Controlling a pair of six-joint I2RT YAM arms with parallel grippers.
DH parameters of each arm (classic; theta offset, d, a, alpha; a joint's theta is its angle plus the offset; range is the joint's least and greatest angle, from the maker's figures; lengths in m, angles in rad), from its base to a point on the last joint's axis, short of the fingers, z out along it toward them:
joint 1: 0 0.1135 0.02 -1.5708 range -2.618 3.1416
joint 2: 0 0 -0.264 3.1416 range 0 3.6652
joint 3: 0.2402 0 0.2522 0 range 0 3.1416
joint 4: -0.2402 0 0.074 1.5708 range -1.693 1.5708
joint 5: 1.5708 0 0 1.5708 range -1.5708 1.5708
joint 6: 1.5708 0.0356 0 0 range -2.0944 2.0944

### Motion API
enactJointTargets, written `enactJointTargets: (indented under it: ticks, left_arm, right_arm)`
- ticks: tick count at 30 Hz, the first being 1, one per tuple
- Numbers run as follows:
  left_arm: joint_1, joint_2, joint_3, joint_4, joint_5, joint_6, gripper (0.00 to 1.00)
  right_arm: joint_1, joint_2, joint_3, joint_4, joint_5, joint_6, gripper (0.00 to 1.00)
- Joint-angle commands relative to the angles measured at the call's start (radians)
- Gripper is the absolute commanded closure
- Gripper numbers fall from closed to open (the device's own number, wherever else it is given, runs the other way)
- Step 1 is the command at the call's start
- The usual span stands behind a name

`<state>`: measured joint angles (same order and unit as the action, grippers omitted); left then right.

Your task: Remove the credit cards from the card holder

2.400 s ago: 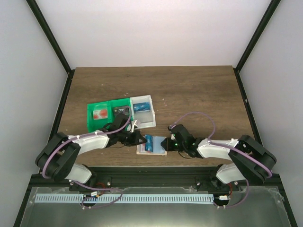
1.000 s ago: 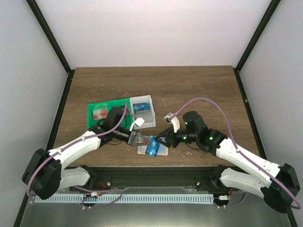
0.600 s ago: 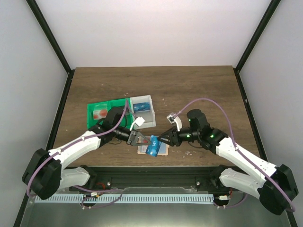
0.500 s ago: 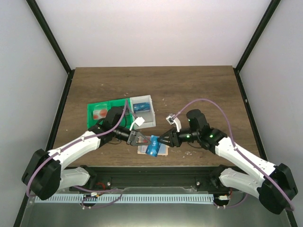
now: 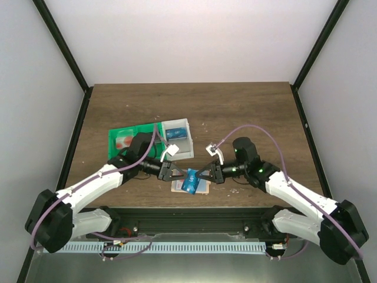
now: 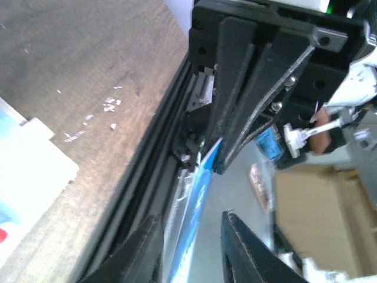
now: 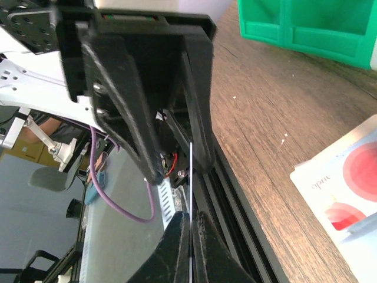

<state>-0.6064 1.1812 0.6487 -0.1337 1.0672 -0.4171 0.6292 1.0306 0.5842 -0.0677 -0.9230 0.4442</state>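
Handover judged underway: right gripper (image 5: 200, 175) clamped on blue credit card (image 5: 190, 179), lifted clear of card holder (image 5: 203, 188) directly beneath. Left gripper (image 5: 179, 175) jaws parted around card's opposite end. Pale card (image 7: 344, 177) lies below left gripper; its extraction unconfirmed.

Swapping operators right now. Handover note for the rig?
Left gripper: open, jaws either side of the blue card.
Right gripper: shut on that card, held above the card holder.
Done: blue card out.
Pale card with red circles lies at the holder; can't tell if it's tucked in.
To do: put the blue card down, free the pale one.
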Motion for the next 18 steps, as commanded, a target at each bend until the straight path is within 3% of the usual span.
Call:
enactJointTargets:
  ticks: [1,5,11,18]
  left_arm:
    - [0.002,-0.046,0.057,-0.052,-0.15,0.039,0.63]
    - [0.004,-0.112,0.085,-0.124,-0.449,0.029,0.38]
    - [0.004,-0.227,0.108,-0.164,-0.768,0.028,0.01]
    - [0.004,-0.291,0.151,-0.24,-0.974,0.079,0.0]
  right_arm:
    - [-0.013,0.009,-0.043,0.13,-0.007,0.094,1.0]
    - [-0.013,0.031,-0.084,0.248,0.015,0.183,0.99]
    - [-0.012,0.119,-0.089,0.342,0.184,0.317,1.0]
    - [-0.012,0.217,-0.051,0.453,0.403,0.438,1.0]
